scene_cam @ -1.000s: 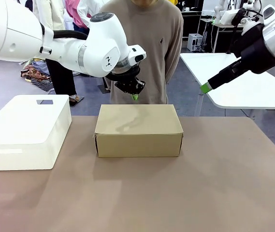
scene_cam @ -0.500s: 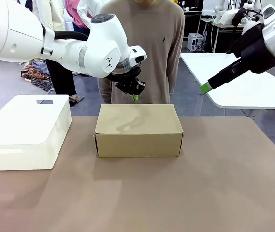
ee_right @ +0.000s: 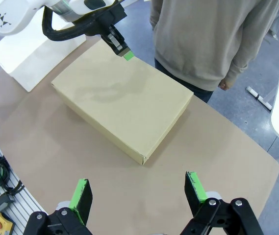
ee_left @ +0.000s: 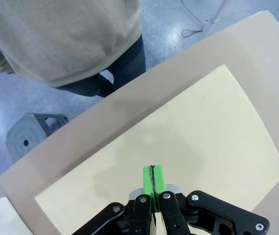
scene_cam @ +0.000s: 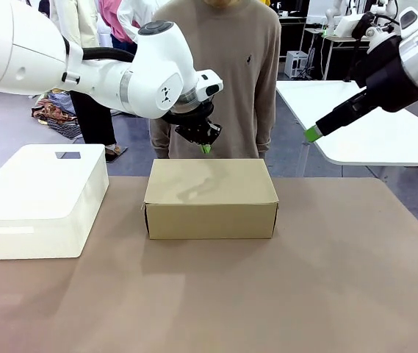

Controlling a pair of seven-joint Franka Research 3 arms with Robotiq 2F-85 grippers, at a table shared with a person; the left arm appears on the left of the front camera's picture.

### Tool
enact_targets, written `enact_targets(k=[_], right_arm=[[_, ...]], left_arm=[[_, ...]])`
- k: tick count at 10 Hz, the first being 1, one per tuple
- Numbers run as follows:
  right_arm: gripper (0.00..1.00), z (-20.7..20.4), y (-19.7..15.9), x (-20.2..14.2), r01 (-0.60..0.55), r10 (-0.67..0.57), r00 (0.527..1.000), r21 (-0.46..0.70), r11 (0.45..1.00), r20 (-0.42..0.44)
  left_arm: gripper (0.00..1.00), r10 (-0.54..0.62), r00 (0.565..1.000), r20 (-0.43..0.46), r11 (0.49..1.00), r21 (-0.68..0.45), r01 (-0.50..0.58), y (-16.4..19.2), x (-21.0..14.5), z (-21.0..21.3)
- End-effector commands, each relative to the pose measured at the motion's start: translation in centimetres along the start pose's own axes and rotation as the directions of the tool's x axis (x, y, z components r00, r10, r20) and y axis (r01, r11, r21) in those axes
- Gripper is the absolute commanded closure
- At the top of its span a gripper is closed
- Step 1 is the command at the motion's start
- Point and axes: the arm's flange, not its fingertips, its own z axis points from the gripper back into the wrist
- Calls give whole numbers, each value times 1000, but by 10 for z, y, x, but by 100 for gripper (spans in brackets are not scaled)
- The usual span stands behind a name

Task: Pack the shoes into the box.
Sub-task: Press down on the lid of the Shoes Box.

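The box [scene_cam: 210,197] sits closed in the middle of the table, its tan lid flat; it also lies in the left wrist view as the box [ee_left: 193,142] and in the right wrist view as the box [ee_right: 124,105]. My left gripper [scene_cam: 206,148] hangs just above the far edge of the lid, green pads pressed together with nothing between them, seen close up as the left gripper [ee_left: 153,177]. Off to the right my right gripper [scene_cam: 313,134] is raised high, and its fingers stand wide open around nothing in the right gripper [ee_right: 139,188] view. The shoes are hidden.
A white plastic bin [scene_cam: 40,198] stands to the left of the box. A person [scene_cam: 216,66] stands at the far edge right behind the box. A white side table [scene_cam: 370,136] is at the right. The brown table [scene_cam: 267,294] has free room in front.
The person has shifted slightly to the right. Both arms hold nearly still and the box has not moved.
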Motion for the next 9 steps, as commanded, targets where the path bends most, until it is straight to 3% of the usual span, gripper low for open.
enact_targets(k=[1,4,8,9], right_arm=[[0,-1,-1,-1,-8,8,1000,-1,1000,-7],[0,-1,-1,-1,-8,8,1000,-1,1000,-7],[0,-1,-1,-1,-8,8,1000,-1,1000,-7],[0,-1,-1,-1,-8,8,1000,-1,1000,-7]], left_arm=[[100,-37,999,27,999,11,36,4,-21,22],[100,-152,988,21,988,34,151,7,-78,83],[100,-276,961,12,959,-57,277,39,-124,153],[81,-316,949,-18,945,-95,313,46,-134,166]])
